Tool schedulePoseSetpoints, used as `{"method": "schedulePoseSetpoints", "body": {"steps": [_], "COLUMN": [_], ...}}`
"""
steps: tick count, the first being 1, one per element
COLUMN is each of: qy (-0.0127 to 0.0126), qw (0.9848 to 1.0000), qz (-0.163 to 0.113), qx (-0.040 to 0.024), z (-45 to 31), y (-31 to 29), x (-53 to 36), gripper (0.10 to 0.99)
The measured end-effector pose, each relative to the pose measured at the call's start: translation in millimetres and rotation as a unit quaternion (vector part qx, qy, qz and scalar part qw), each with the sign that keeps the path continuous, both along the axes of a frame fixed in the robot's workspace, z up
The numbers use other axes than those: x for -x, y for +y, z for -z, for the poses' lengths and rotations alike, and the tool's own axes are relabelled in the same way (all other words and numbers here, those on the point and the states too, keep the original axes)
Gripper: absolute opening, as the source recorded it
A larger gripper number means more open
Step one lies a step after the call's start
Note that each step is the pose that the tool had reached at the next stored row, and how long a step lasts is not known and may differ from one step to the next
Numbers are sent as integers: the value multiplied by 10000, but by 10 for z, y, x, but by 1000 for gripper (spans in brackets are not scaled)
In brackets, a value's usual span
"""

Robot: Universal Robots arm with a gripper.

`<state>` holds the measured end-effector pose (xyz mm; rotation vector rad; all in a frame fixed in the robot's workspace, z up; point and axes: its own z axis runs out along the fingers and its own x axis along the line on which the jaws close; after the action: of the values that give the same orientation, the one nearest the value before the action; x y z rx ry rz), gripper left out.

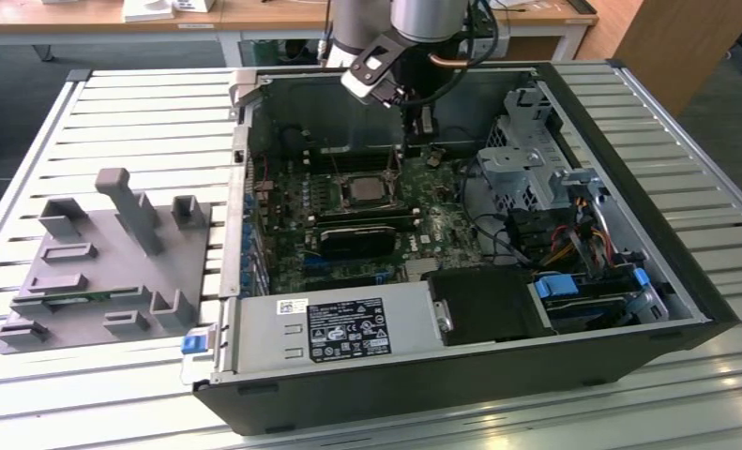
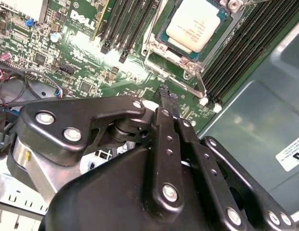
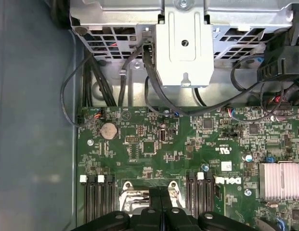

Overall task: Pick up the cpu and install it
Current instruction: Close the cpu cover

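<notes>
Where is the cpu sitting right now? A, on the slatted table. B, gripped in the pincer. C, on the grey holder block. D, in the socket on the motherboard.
D: in the second wrist view the cpu lies flat inside the socket frame, apart from the pincer.

The cpu [image 2: 197, 24] runs off the top edge in the second wrist view, so part of it is cut away. The gripper [image 2: 164, 94] has a big black body there that covers the lower part of the green board [image 2: 91, 72]. In the first wrist view, its dark fingers [image 3: 156, 199] stand in front of the silver socket frame [image 3: 130, 199], and the bottom edge cuts both off. In the exterior view, the arm [image 1: 427, 19] runs off the top, and the writing on the label [image 1: 345, 330] is too small to tell.
</notes>
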<state>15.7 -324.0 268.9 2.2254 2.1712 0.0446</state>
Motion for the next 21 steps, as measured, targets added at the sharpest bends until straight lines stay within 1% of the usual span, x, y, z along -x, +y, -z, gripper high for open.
{"method": "schedulePoseSetpoints", "body": {"steps": [10,16,21], "qy": [0,0,0], "qw": [10000,10000,10000], "qz": [0,-1,0], "qx": [0,1,2], "z": [29,92,115], "y": [1,4,4], "x": [-14,-15,22], "gripper": [106,106,106]}}
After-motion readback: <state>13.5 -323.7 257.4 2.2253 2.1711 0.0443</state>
